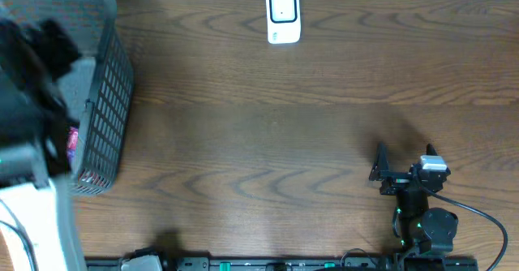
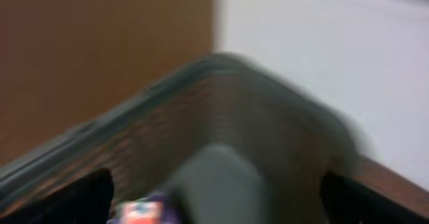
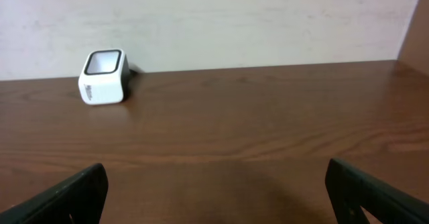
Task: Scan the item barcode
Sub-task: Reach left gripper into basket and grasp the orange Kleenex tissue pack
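While my right claw (image 1: 405, 152) sits spread wide and empty at the near edge of the table (image 1: 259, 125), well right of the basket (image 1: 109, 101), my left claw (image 2: 221, 207) hangs over that basket, released too and holding nothing. Inside the basket, below my left fingers (image 2: 80, 198), lies a small purple-and-red packet (image 2: 142, 212), too smeared to read. Farthest off, well right of the basket at the table's back edge, stands the white scanner (image 1: 283, 15).
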